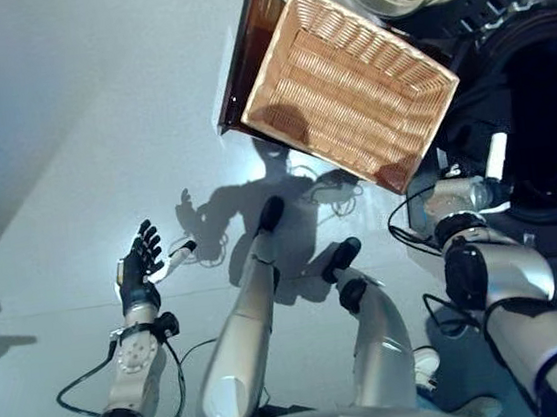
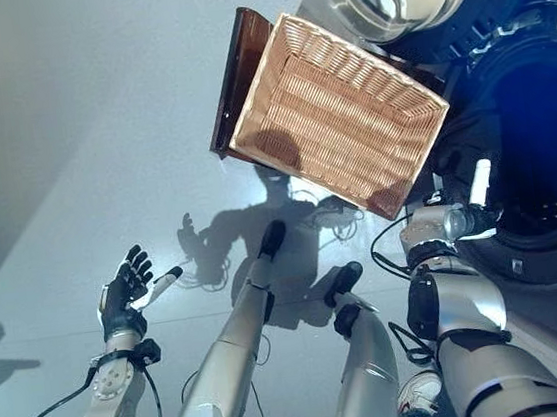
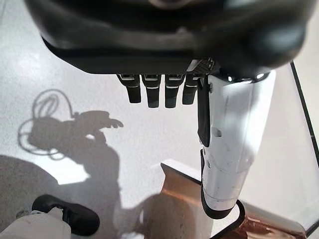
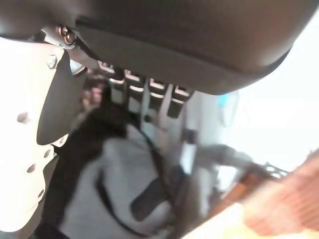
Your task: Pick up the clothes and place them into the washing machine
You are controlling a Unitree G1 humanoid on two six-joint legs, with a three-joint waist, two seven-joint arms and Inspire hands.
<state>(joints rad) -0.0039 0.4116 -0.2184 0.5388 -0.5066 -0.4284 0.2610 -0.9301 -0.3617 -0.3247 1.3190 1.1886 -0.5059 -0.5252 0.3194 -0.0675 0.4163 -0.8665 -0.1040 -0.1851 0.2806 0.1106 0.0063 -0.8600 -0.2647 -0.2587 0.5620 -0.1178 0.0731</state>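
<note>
Left hand (image 1: 136,268) spread and empty over the floor (image 1: 43,175).
Right hand (image 2: 458,216) reaches toward the washer (image 2: 540,159) mouth, fingers straight in its wrist view, holding nothing; the basket (image 1: 345,85) beyond looks empty; no clothes show.

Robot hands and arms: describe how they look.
Both arms are silver-grey with dark bands at the joints. The left robot hand is dark, with slim black fingers and a white thumb cover. The right robot hand has a metal-grey wrist and the same white thumb cover; its black fingers carry pale bands.
</note>
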